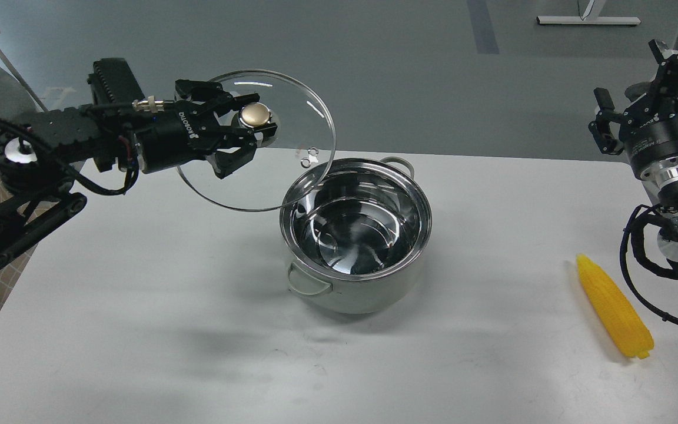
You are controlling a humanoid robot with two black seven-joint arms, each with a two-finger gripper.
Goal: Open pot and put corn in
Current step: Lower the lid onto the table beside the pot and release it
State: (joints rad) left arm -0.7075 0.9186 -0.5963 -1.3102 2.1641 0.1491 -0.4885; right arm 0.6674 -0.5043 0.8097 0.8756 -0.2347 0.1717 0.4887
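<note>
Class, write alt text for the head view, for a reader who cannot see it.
The left gripper holds a glass lid by its brass knob, lifted and tilted up and left of an open, empty steel pot on a white table. A yellow corn cob lies on the table at the right, below the right gripper, which touches nothing.

Not much readable from my seat, honestly. The only clear lettering is white print on the black body of my left gripper [245, 126], just behind the fingers; it sits upside down in the head view and looks like "ROBOTIQ" or something close, though I can't make out every letter. My right arm's wrist housing [657, 138] has a small line of white text too, but it's too tiny and blurred to read. No readable print anywhere else in the shot.
</note>
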